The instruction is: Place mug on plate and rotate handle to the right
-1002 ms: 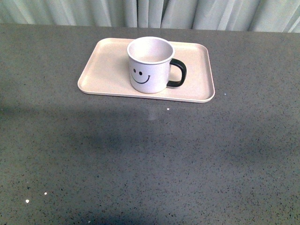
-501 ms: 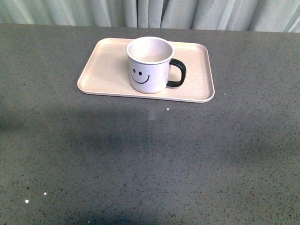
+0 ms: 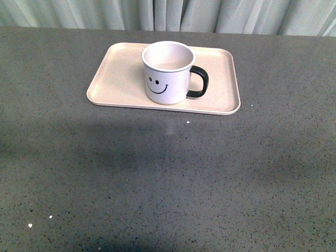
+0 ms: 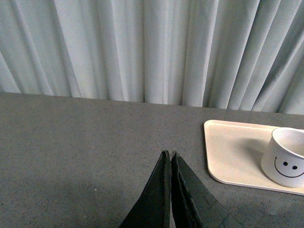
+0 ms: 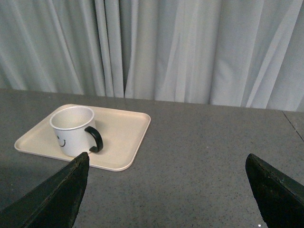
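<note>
The white mug [image 3: 168, 72] with a black smiley face stands upright on the pale pink plate [image 3: 115, 79], near its middle. Its black handle [image 3: 199, 82] points to the right in the front view. Neither arm shows in the front view. In the left wrist view my left gripper [image 4: 170, 154] is shut with nothing in it, well away from the plate [image 4: 232, 147] and the mug [image 4: 285, 156]. My right gripper [image 5: 166, 159] is open and empty in the right wrist view, back from the mug [image 5: 72, 130] and the plate [image 5: 126, 137].
The grey speckled tabletop [image 3: 168, 184] spreads all round the plate. Pale curtains [image 3: 173, 13] hang along the table's far edge.
None in the mug or plate.
</note>
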Available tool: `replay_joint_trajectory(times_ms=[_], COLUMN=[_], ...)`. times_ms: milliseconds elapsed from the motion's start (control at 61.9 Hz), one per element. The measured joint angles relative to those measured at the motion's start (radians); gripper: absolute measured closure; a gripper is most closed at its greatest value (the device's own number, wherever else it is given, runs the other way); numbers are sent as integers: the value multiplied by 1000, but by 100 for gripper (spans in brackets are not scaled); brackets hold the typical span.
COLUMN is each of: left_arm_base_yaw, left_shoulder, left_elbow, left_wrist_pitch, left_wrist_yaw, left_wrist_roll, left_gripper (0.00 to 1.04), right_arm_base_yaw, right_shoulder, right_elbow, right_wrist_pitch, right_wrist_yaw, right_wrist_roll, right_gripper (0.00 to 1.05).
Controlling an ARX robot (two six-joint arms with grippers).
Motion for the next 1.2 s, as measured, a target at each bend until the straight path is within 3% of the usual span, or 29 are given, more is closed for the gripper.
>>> replay_joint_trajectory(times_ms=[598,695,905,1196], left_arm_base_yaw=[0,0,0,0], left_shoulder=[-189,-317,-349,-349], left_elbow=[0,0,0,0], left_wrist_pitch=[-189,-348,-366,-366], left_wrist_yaw=[0,0,0,0], left_wrist_roll=[0,0,0,1], left_gripper=[103,103,103,43], right_arm_base_yaw=[0,0,0,0], right_shoulder=[0,0,0,0], right_elbow=[0,0,0,0], right_wrist_pitch=[0,0,0,0], right_wrist_yaw=[0,0,0,0], right_wrist_roll=[0,0,0,0], right_gripper=[9,9,9,9])
